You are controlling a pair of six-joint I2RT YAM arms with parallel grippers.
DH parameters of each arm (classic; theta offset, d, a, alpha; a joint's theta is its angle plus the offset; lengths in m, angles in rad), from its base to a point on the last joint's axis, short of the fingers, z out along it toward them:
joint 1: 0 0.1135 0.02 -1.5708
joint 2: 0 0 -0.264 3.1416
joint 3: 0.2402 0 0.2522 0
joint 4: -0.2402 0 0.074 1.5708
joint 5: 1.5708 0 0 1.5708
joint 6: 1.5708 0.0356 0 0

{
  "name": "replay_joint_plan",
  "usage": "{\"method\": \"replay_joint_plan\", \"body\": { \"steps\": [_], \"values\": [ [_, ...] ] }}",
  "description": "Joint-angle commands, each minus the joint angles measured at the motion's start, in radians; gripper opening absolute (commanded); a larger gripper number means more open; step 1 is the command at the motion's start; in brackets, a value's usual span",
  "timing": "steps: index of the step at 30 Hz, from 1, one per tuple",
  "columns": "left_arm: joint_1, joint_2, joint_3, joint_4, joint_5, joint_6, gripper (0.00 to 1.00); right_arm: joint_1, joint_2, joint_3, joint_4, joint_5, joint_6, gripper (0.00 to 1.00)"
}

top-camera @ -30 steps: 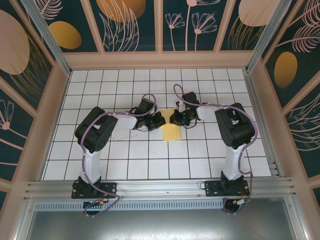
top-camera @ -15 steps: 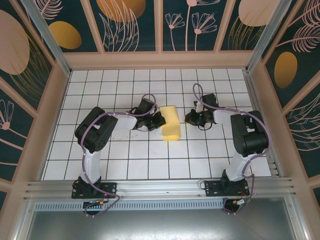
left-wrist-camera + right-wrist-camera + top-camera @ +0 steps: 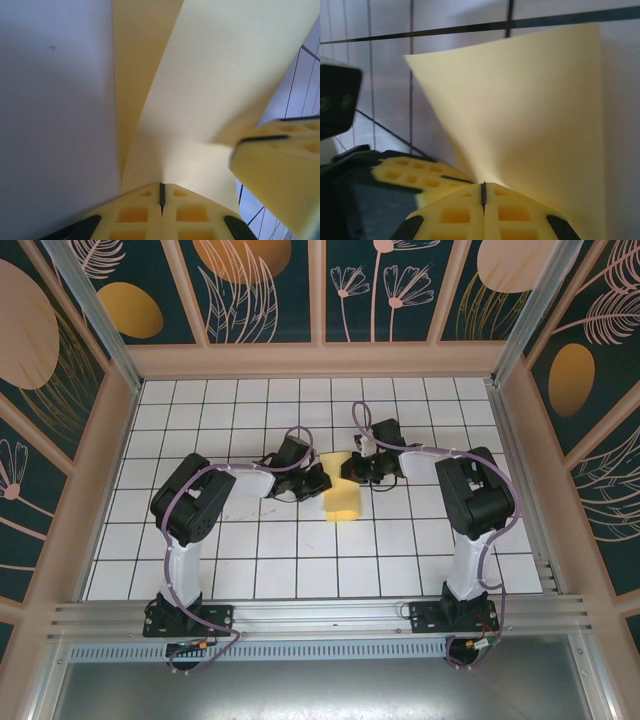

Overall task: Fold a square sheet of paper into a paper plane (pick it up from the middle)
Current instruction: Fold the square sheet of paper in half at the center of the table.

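Observation:
The square sheet of paper [image 3: 344, 502] is yellow and partly folded, and it lies at the middle of the tiled table between the two arms. My left gripper [image 3: 318, 481] pinches its left edge. In the left wrist view the jaws [image 3: 161, 192] are closed, with the sheet [image 3: 200, 75] rising out of them in a curve. My right gripper [image 3: 351, 469] presses on the sheet's far right part. Its jaws [image 3: 483, 191] are closed empty against the paper [image 3: 530, 110], which stands up as a bent flap. My left gripper [image 3: 280, 170] shows beside the paper.
The white tiled table [image 3: 300, 560] is fenced by wooden walls on the left [image 3: 105, 450], the right [image 3: 525, 450] and the back. A metal rail [image 3: 320, 615] runs along the near edge by the arm bases. Open tiles lie in front of the sheet.
Half a second ago the right gripper was off to the right. It has moved back left onto the sheet's far part and the paper has bent up. The left gripper stayed put.

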State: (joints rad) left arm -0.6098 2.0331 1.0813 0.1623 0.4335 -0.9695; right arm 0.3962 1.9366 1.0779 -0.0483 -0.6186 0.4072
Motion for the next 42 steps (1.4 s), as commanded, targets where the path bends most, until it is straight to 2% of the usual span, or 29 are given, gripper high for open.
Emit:
{"method": "replay_joint_plan", "body": {
  "steps": [1, 10, 12, 17, 20, 26, 30, 34, 42],
  "values": [
    [-0.008, 0.131, -0.060, -0.250, -0.163, 0.039, 0.00, -0.024, 0.027, 0.009, 0.020, -0.017, 0.006, 0.00],
    [-0.007, 0.129, -0.093, -0.253, -0.176, 0.037, 0.00, -0.122, -0.019, -0.027, -0.034, 0.054, 0.002, 0.00],
    [-0.007, 0.131, -0.095, -0.248, -0.173, 0.037, 0.00, -0.120, -0.044, -0.015, -0.048, 0.073, 0.005, 0.00],
    [-0.007, 0.136, -0.087, -0.247, -0.174, 0.038, 0.00, -0.064, -0.103, -0.017, -0.001, 0.028, 0.021, 0.00],
    [-0.008, 0.139, -0.091, -0.245, -0.177, 0.037, 0.00, -0.027, -0.077, 0.011, 0.024, -0.036, 0.069, 0.00],
    [-0.007, 0.136, -0.090, -0.251, -0.182, 0.034, 0.00, -0.003, 0.039, 0.095, 0.008, -0.018, 0.088, 0.00],
    [-0.008, 0.136, -0.097, -0.252, -0.185, 0.033, 0.00, -0.020, 0.082, 0.111, 0.000, -0.054, 0.073, 0.00],
    [-0.007, 0.133, -0.101, -0.255, -0.186, 0.034, 0.00, -0.035, 0.097, 0.105, -0.023, -0.038, 0.049, 0.00],
    [-0.006, 0.124, -0.103, -0.258, -0.182, 0.040, 0.00, -0.135, 0.127, 0.083, -0.037, -0.042, 0.033, 0.00]
  ]
}}
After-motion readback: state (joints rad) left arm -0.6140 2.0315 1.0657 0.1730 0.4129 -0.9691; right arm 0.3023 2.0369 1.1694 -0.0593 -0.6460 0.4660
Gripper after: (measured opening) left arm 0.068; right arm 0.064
